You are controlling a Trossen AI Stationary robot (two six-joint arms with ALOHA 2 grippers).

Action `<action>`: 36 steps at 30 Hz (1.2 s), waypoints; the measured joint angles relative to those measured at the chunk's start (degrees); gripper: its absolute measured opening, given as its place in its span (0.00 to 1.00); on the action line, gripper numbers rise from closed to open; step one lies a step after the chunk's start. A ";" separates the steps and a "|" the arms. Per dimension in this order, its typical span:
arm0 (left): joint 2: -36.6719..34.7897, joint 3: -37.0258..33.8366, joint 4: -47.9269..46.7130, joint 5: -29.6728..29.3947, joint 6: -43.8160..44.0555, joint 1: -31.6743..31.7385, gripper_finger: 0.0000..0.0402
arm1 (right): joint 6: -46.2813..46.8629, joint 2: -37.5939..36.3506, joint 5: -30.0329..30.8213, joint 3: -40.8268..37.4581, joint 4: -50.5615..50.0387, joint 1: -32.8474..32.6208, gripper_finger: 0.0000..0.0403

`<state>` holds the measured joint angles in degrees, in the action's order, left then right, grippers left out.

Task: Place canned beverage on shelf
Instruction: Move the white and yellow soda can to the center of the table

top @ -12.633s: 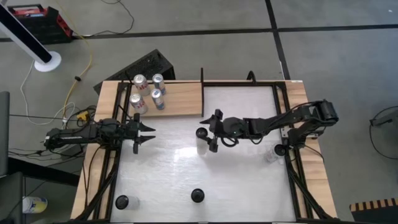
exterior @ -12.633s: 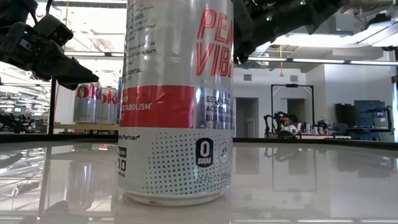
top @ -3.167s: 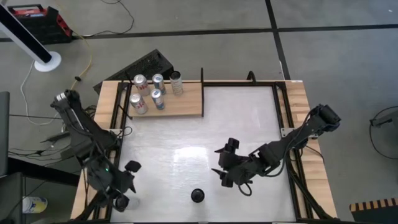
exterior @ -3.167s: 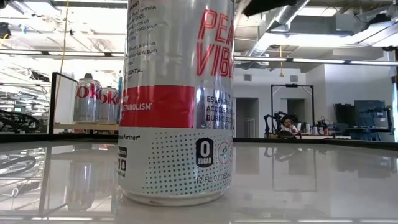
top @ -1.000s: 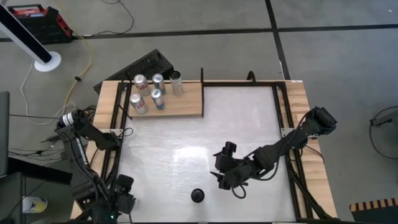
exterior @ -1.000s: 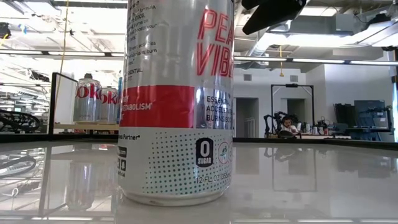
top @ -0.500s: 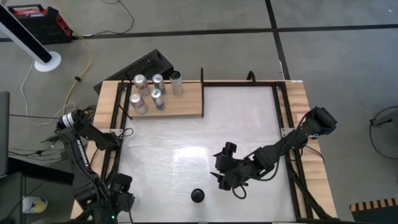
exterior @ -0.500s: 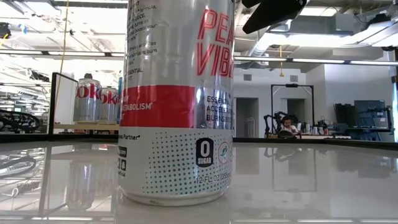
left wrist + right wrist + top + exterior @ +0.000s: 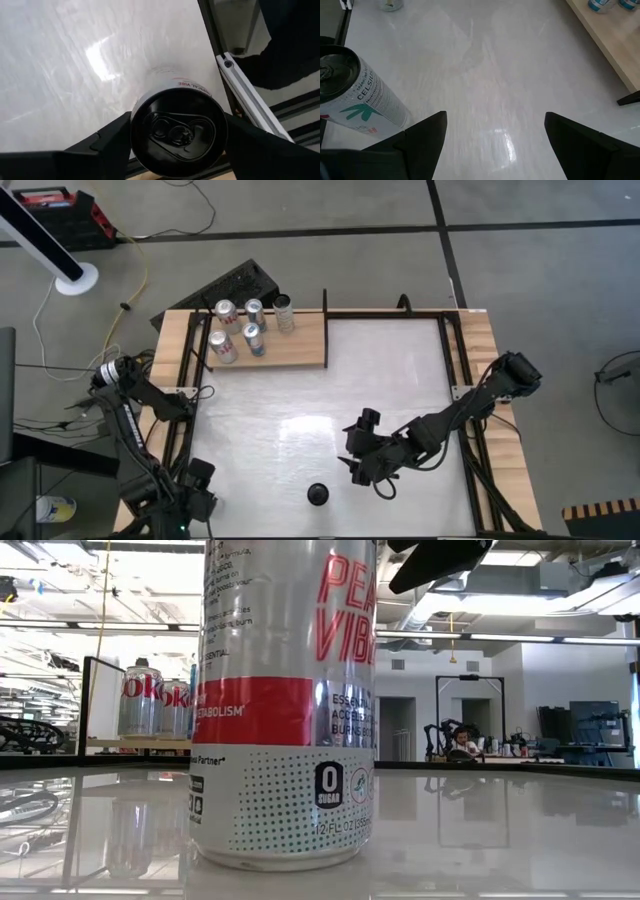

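Observation:
The shelf (image 9: 290,345), a light-wood board at the table's far left, carries several upright cans (image 9: 238,330). It also shows in the right wrist view (image 9: 615,40). My left gripper (image 9: 197,502) is at the near left corner, pointing down and open. Its fingers stand on either side of a white can with a black top (image 9: 177,135), which the gripper hides in the high view. My right gripper (image 9: 365,478) is open and empty, just right of a second black-topped can (image 9: 318,495). That can also shows in the low view (image 9: 285,700) and the right wrist view (image 9: 355,95). My left gripper comes at the can from above, with one finger (image 9: 107,142) at each side of the can's upper wall (image 9: 137,115). I cannot tell whether the fingers touch it. The can stands upright on the table.
The glossy white tabletop (image 9: 390,380) has black rails along its sides. A black upright post (image 9: 324,330) stands at the shelf's right end. The shelf's right end is bare wood.

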<state>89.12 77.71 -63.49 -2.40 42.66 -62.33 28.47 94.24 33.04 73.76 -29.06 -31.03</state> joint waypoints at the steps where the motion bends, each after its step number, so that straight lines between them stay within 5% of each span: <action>1: 0.00 0.01 -0.05 0.32 -0.70 0.24 0.60 | 0.00 0.00 0.00 0.00 -0.02 0.01 0.89; 15: -0.89 3.76 -12.04 -4.73 -23.87 12.48 0.60 | 0.02 0.00 0.02 0.00 -0.06 2.38 0.89; 25: -4.77 3.85 -11.45 -6.40 -47.14 32.10 0.60 | -2.04 0.00 0.02 -0.02 -0.60 5.64 0.89; 36: -5.74 1.94 -6.81 0.23 -66.15 52.97 0.60 | -6.11 0.00 0.00 -0.02 -0.31 10.76 0.89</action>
<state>83.38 79.65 -70.30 -2.17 -23.49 -9.35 22.36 94.24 33.04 73.73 -29.37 -20.27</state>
